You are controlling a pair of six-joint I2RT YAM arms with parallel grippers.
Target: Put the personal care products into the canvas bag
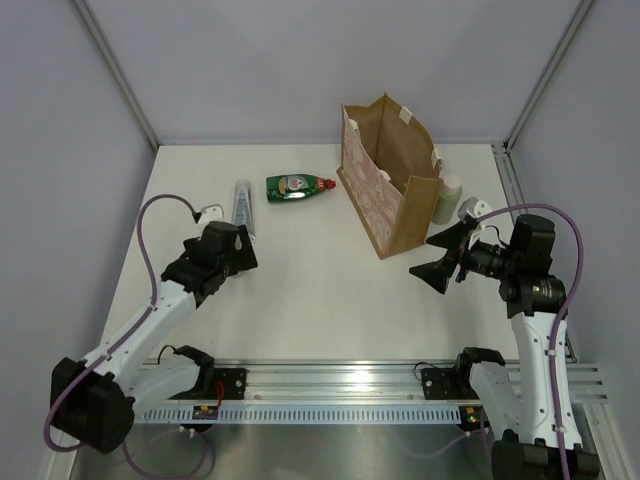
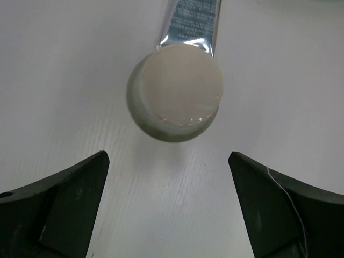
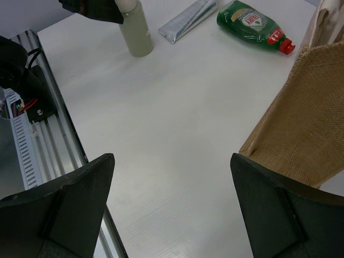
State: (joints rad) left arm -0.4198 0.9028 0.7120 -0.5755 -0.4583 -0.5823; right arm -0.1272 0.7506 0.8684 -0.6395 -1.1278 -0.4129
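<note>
The canvas bag (image 1: 385, 180) stands upright at the back right, and its burlap corner (image 3: 306, 123) shows in the right wrist view. A green bottle with a red cap (image 1: 298, 186) (image 3: 250, 24) lies left of the bag, beside a silvery tube (image 1: 242, 205) (image 3: 188, 20) (image 2: 191, 21). A cream bottle (image 2: 174, 91) (image 3: 135, 29) stands upright directly under my left gripper (image 2: 167, 156) (image 1: 228, 245), which is open above it and touches nothing. My right gripper (image 3: 172, 158) (image 1: 432, 255) hangs open and empty by the bag's near corner. Another cream bottle (image 1: 447, 198) stands right of the bag.
The aluminium rail (image 1: 340, 380) with both arm bases runs along the near edge and shows at the left of the right wrist view (image 3: 32, 140). Frame posts and grey walls enclose the white table (image 1: 300, 300). A purple cable (image 1: 165, 205) loops beside the left arm.
</note>
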